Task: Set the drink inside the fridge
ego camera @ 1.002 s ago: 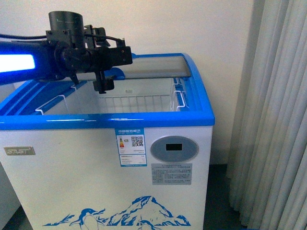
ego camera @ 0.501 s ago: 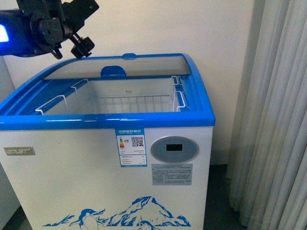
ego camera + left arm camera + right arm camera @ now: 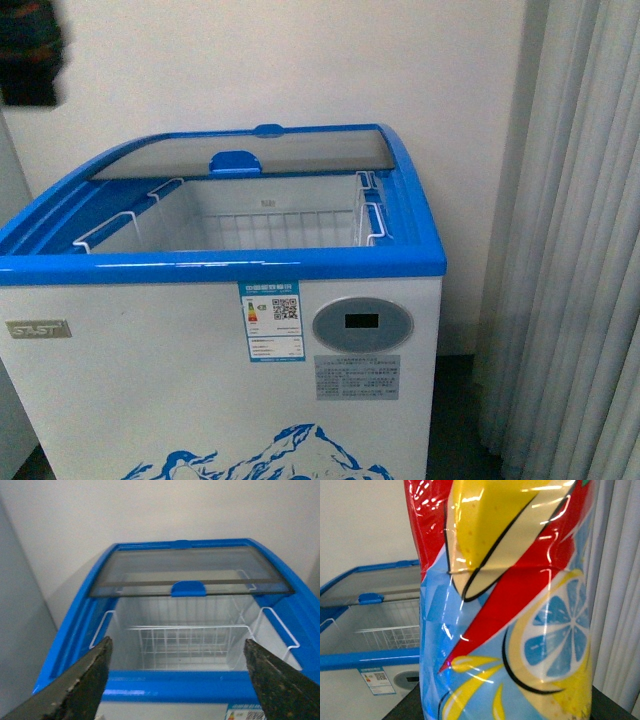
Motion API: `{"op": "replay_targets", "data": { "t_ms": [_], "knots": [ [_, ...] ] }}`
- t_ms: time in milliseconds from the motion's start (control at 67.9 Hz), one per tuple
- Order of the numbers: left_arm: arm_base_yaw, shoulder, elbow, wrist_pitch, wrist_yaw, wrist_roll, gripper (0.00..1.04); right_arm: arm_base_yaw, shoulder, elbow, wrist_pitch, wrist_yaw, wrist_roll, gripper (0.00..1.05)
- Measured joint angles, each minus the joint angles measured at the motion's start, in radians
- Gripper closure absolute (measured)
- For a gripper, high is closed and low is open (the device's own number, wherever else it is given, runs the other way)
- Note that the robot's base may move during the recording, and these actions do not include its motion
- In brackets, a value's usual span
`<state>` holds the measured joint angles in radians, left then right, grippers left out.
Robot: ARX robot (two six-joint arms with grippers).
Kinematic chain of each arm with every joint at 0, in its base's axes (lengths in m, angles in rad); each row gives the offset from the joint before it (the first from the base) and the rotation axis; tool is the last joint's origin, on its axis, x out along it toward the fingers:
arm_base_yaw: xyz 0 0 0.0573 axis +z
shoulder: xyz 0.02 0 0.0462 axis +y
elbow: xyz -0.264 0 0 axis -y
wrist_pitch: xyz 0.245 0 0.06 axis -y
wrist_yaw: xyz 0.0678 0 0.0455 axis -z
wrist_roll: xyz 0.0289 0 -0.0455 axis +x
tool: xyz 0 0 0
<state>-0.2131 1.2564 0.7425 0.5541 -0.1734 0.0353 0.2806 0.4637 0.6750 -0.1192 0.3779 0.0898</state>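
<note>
Drink point(image 3: 505, 605): bottle in glossy red, yellow, blue lemon-slice wrap. Fridge point(image 3: 220, 262): white chest, blue rim, glass lid point(image 3: 250, 152) slid back, top open

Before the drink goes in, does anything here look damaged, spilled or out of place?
Nothing stands out. The fridge has its glass lid slid back, the wire basket sits level and looks empty, and no spill or damage shows. What shows of the drink looks intact.

The left gripper point(image 3: 177, 641) is showing two fingers point(image 3: 85, 685) as black, tapering wedges flecked with pale scuffs.
</note>
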Motion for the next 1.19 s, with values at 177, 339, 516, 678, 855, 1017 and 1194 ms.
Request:
{"op": "replay_targets", "data": {
  "t_ms": [177, 339, 516, 678, 855, 1017, 1194],
  "knots": [
    [0.082, -0.422, -0.449, -0.04, 0.037, -0.023, 0.56, -0.003, 0.004, 0.003, -0.01, -0.005, -0.003, 0.64],
    [0.109, -0.565, -0.559, -0.047, 0.075, -0.027, 0.81, -0.157, 0.216, 0.286, -0.601, -0.365, -0.22, 0.64],
    [0.207, -0.681, -0.631, -0.09, 0.17, -0.031, 1.02, -0.184, 0.739, 0.533, -0.593, -0.341, -0.825, 0.64],
    [0.208, -0.736, -0.658, -0.121, 0.174, -0.031, 1.02, -0.14, 1.046, 0.782, -0.591, -0.222, -1.065, 0.64],
    [0.209, -0.803, -0.682, -0.163, 0.174, -0.031, 1.02, -0.04, 1.357, 1.117, -0.612, -0.119, -1.208, 0.64],
    [0.209, -0.859, -0.695, -0.203, 0.174, -0.031, 1.02, 0.038, 1.582, 1.352, -0.634, -0.04, -1.262, 0.64],
    [0.209, -0.906, -0.728, -0.21, 0.174, -0.032, 1.02, 0.084, 1.768, 1.51, -0.617, -0.011, -1.273, 0.64]
  ]
}}
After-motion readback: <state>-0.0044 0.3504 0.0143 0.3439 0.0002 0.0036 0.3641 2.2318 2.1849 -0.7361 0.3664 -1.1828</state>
